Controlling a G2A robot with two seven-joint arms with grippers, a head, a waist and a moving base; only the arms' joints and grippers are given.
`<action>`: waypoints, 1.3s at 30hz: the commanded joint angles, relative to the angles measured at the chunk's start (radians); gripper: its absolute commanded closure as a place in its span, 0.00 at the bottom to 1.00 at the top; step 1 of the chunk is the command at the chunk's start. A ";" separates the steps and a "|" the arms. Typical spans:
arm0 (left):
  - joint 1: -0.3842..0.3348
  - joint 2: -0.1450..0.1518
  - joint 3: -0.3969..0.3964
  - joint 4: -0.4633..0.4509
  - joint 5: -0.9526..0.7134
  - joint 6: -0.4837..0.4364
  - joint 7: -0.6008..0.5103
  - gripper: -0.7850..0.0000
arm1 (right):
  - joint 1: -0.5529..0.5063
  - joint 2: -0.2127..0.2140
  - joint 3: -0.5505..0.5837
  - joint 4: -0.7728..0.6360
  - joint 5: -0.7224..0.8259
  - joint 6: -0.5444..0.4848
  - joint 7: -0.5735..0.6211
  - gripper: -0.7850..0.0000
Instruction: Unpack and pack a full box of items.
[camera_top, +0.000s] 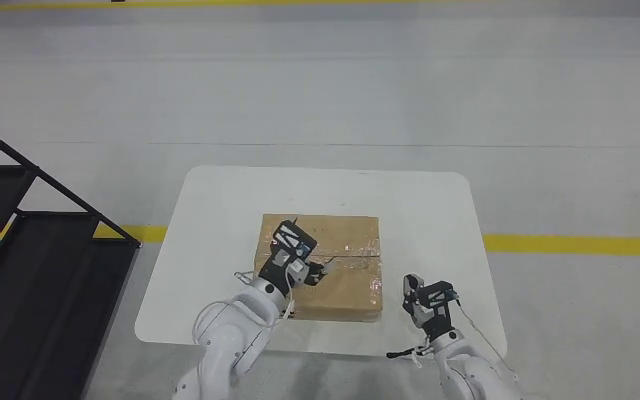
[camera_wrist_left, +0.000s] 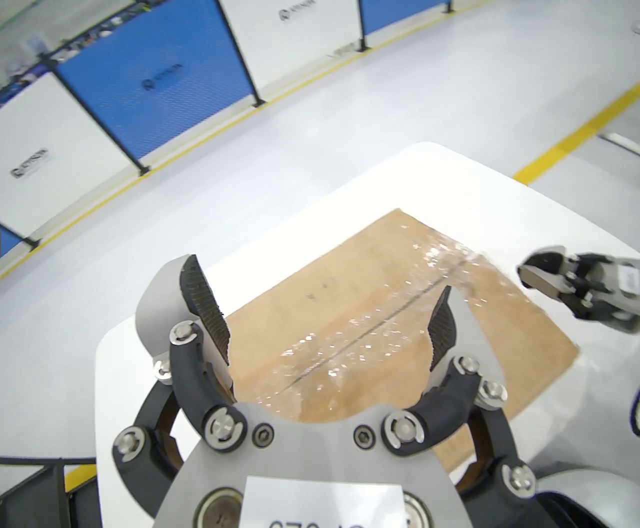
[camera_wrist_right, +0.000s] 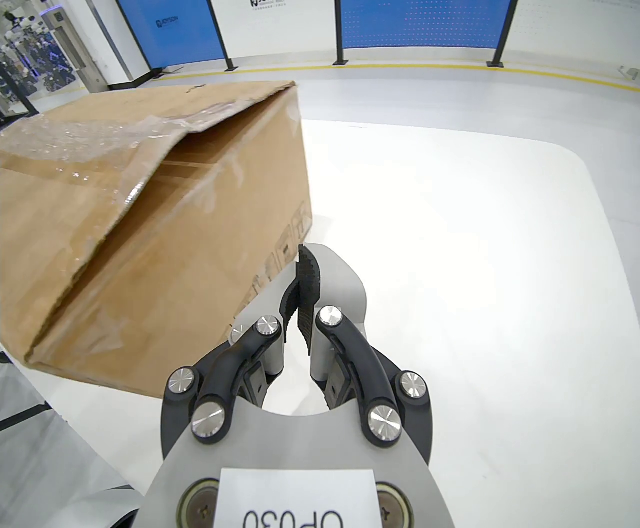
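Left jaws apart above box (camera_top: 345, 250) seam; right jaws together near box's right edge, apparently not touching, over table (camera_top: 430, 210).

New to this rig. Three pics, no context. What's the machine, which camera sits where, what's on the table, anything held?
It is a two-armed robot, and each arm ends in a two-finger gripper. The top view comes from a camera on the robot above its arms, looking down at a white table. The other two pictures come from a camera on each wrist, so each shows its own gripper up close.

One cardboard box sits on the table, its top seam covered with clear tape. The left gripper is open over the box top and holds nothing. The right gripper is shut on nothing, beside the box near one corner, over bare table. Nothing has been unpacked yet.
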 joint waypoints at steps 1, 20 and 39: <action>-0.007 0.000 0.003 -0.001 -0.004 -0.007 -0.002 0.00 | -0.022 0.004 0.026 -0.016 0.000 -0.002 0.002 1.00; -0.105 -0.014 0.157 0.125 0.014 -0.029 -0.020 0.00 | -0.110 0.014 0.142 -0.072 -0.025 -0.004 0.001 1.00; -0.196 -0.037 0.266 0.252 0.039 0.041 -0.078 0.00 | -0.150 0.008 0.177 -0.105 -0.028 -0.008 0.000 1.00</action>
